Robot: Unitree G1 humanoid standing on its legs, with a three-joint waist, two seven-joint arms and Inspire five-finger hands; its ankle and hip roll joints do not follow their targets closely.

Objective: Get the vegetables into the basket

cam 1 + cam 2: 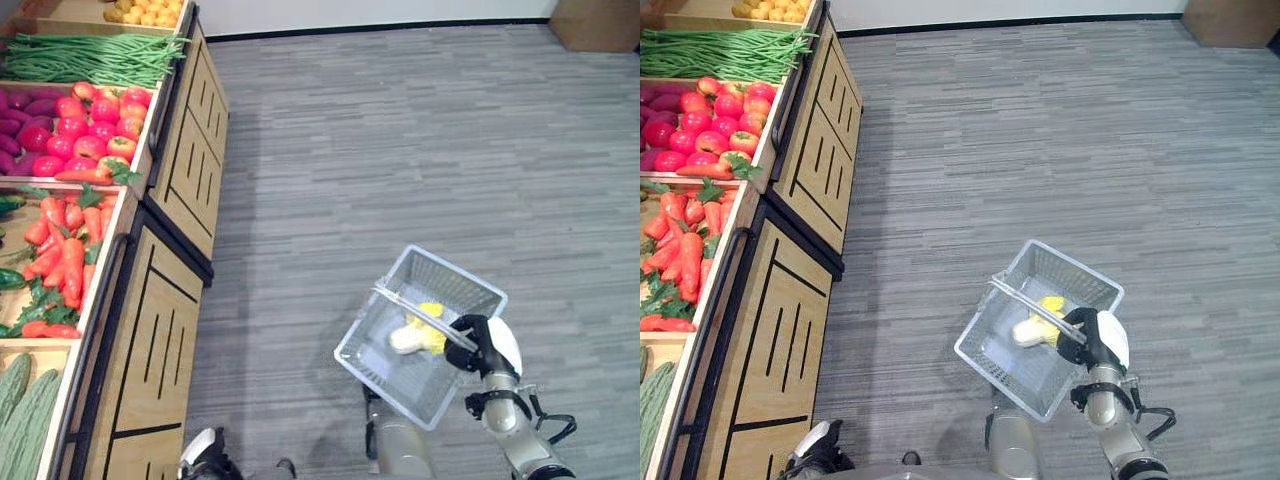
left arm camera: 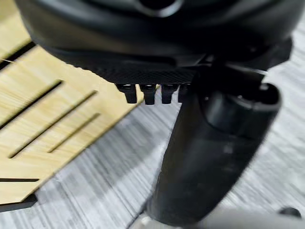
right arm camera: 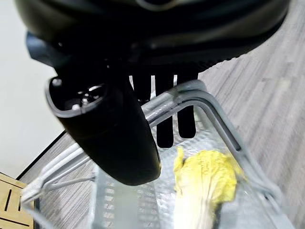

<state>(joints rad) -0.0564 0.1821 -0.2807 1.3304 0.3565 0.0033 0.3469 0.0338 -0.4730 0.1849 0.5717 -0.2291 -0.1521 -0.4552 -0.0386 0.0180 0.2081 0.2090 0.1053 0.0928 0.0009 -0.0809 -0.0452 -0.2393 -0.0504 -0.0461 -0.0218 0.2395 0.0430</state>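
Pale grey perforated plastic made up the basket (image 1: 440, 275), which hung tilted above the grey plank floor (image 1: 420, 130), carried by its handle (image 3: 190, 98). Inside it lay one vegetable, a cabbage (image 1: 420, 330) with a white stem end and yellow leafy top, resting on the basket's bottom just beside the carrying hand. The right hand (image 1: 472, 338) was closed around the handle at the basket's right rim; in the right wrist view its fingers (image 3: 164, 131) hooked over the grey bar with the thumb (image 3: 112, 133) alongside, and the cabbage sat directly below them, not touched by the hand. The left hand (image 2: 209, 157) showed low beside the wooden display stand (image 1: 165, 330), holding nothing, with its fingertips seen as short stubs; whether they were straight or curled I could not tell. On the stand, well apart from the basket, were bins of carrots (image 1: 62, 250), tomatoes (image 1: 95, 125) and green beans (image 1: 90, 58), with pale green gourds (image 1: 22, 415) cut off at the lower edge. The yellow produce in the farthest bin was too small to identify.
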